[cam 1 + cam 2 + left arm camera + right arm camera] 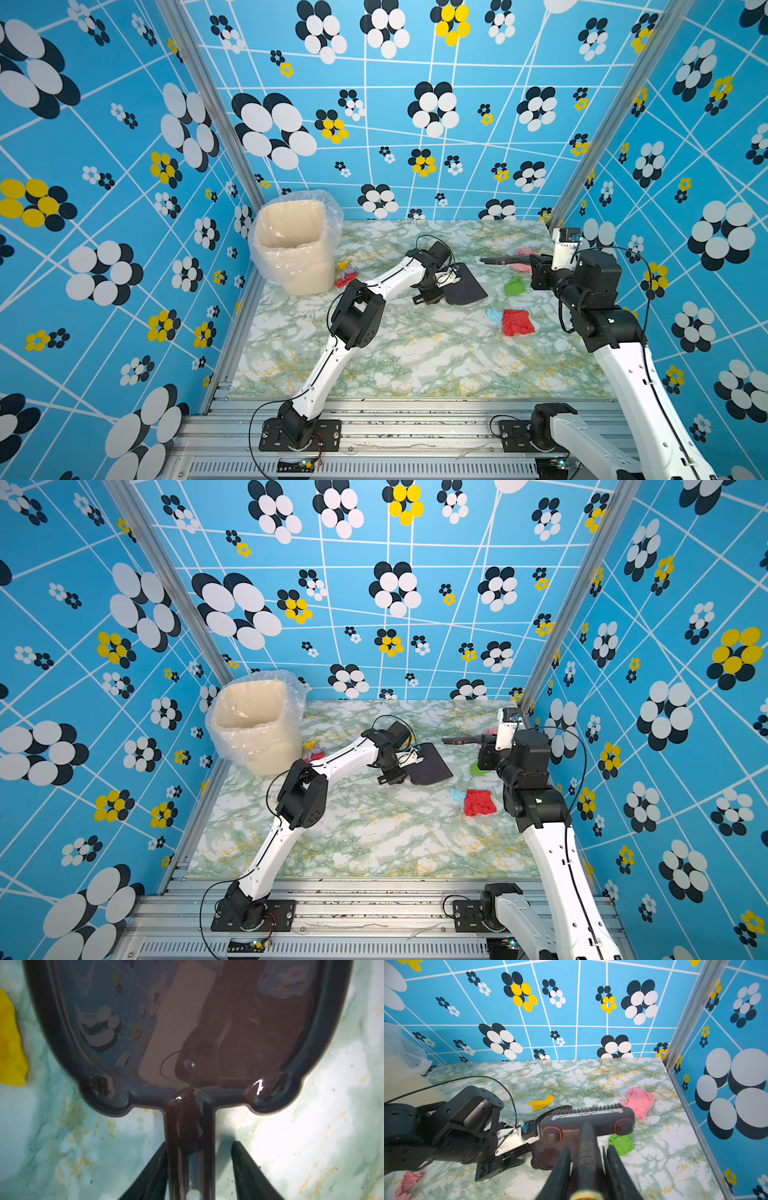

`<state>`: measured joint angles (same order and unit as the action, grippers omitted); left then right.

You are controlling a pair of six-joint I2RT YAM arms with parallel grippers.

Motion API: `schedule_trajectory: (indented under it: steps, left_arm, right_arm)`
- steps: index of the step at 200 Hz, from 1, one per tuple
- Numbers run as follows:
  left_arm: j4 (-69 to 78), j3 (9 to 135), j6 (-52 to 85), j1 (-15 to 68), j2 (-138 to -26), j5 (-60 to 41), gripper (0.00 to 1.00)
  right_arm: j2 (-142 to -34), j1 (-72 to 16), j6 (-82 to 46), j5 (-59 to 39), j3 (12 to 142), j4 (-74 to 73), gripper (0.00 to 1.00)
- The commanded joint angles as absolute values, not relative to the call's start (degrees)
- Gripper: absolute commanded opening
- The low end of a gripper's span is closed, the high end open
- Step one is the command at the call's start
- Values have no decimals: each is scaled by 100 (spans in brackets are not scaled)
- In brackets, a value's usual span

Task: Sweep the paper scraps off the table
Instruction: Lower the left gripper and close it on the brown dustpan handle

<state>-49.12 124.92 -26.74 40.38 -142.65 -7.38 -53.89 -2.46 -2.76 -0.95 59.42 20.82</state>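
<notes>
1. Paper scraps (480, 802) lie on the table (407, 361) in two clusters, plus one stray.
2. Right cluster, on the right half of the table:
   - pink scrap (524, 252) is the farthest, near the right wall
   - green scrap (515, 286) is nearer than the pink one
   - light blue scrap (493, 314) touches red scrap (517, 322), and these two are the nearest of the four
3. Left cluster: yellow scrap (344, 264), purple scrap (350, 274) and small red scrap (344, 283) are bunched just beside the bin's right side.
4. Bin (307, 282) is cream and upright in the far left corner, with a clear liner (330, 216) over its rim.
5. Stray: yellow strip (542, 1102) shows in the right wrist view, on the table on the far side of the dustpan.
6. Dustpan (467, 286) is dark and glossy, flat on the table around the middle, with its pan end pointing right.
7. Left gripper (199, 1142) has its claw spread to either side of the dustpan handle. One finger (153, 1167) is against the handle, and bare table shows between the other finger and the handle. It is not clamped.
8. Right gripper (586, 1149) has its claw pressed together, pinching the brush handle.
9. Brush (587, 1120) head sticks out leftward from the right gripper, just far-right of the dustpan, between the pink scrap and the green scrap. Its bristles point toward the far wall. Cannot tell whether the bristles touch the table.
</notes>
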Motion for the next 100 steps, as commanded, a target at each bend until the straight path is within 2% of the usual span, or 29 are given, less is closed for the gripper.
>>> schedule_trajectory:
  steps: [1,100]
  left_arm:
    - [-5280,12671,-2742,4043,-14534,-825,46]
    - [-5091,12880,-2549,4080,-14744,-789,46]
  right_arm:
    - [-5314,-204,-421,-261,6032,1944,0]
    - [-5258,-202,-445,-303,6073,1977,0]
